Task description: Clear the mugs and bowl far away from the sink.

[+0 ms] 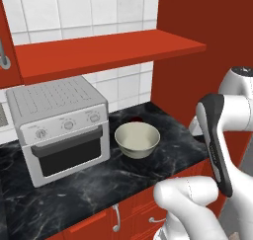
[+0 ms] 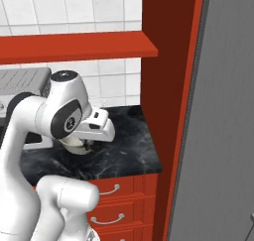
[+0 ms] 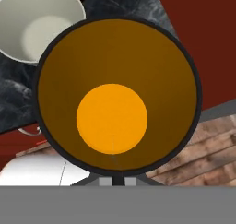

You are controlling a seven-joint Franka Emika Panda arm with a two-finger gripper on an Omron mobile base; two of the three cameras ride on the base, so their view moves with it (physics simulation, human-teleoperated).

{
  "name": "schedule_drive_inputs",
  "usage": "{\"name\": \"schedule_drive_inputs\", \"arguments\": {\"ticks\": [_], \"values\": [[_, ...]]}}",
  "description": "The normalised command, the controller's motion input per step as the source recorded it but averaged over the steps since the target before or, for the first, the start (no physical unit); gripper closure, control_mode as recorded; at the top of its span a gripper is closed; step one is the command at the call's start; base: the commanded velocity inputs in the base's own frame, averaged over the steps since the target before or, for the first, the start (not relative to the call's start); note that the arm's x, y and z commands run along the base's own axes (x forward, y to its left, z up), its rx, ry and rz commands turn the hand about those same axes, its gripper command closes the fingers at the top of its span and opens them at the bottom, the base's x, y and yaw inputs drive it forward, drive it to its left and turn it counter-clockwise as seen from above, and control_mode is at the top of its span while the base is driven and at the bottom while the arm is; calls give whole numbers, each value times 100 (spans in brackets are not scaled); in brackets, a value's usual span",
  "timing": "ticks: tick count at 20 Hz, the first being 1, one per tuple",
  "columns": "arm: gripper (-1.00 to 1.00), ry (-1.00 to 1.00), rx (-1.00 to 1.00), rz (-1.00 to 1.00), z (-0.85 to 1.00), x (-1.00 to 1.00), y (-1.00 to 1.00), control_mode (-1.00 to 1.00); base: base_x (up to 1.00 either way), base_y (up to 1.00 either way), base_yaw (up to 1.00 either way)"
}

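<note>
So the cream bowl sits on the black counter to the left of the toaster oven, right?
Not quite. The bowl does sit on the black counter, but to the right of the toaster oven, not the left. The left base view shows it.

bowl (image 2: 74, 145): mostly behind arm | bowl (image 3: 39, 22): cut by top edge, overlapped by mug (image 3: 117, 96)

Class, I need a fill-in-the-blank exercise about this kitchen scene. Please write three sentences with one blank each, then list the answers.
1. The bowl sits on the black counter just right of the ____.
2. In the hand view, the mug is orange-yellow ____.
3. The shelf above the counter is ____ in colour.

Answers: toaster oven; inside; red
</note>
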Motion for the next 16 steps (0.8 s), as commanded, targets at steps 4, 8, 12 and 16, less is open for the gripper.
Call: {"name": "schedule_drive_inputs", "arguments": {"ticks": [4, 8, 12, 16], "values": [[100, 0, 0, 0, -44, 11, -10, -100, 0, 0, 0], [100, -2, 0, 0, -45, 14, 0, -100, 0, 0, 0], [100, 0, 0, 0, -37, 34, -9, -100, 0, 0, 0], [100, 0, 0, 0, -24, 45, -25, -100, 0, 0, 0]]}}
